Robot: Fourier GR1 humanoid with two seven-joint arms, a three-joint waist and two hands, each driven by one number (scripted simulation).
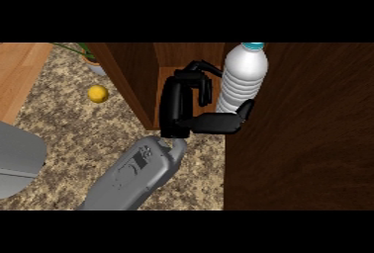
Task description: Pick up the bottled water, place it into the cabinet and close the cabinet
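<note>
The bottled water (245,74) is white and ribbed with a light blue cap. My left hand holds it at the mouth of the brown wooden cabinet (135,79), between the cabinet's left wall and a broad dark wood panel (306,138) on the right. My left hand (175,106) comes in from the lower edge on a grey forearm and sits just left of the bottle. Its thumb (237,116) reaches round the bottle's lower part. Its curled fingers (203,69) meet the bottle higher up. The cabinet's inside is mostly hidden behind the hand. My right hand does not show.
A yellow lemon (99,94) lies on the speckled counter (73,133) left of the cabinet. A potted plant (93,64) stands behind it. A grey rounded shape (18,158) fills the left edge; I cannot tell what it is.
</note>
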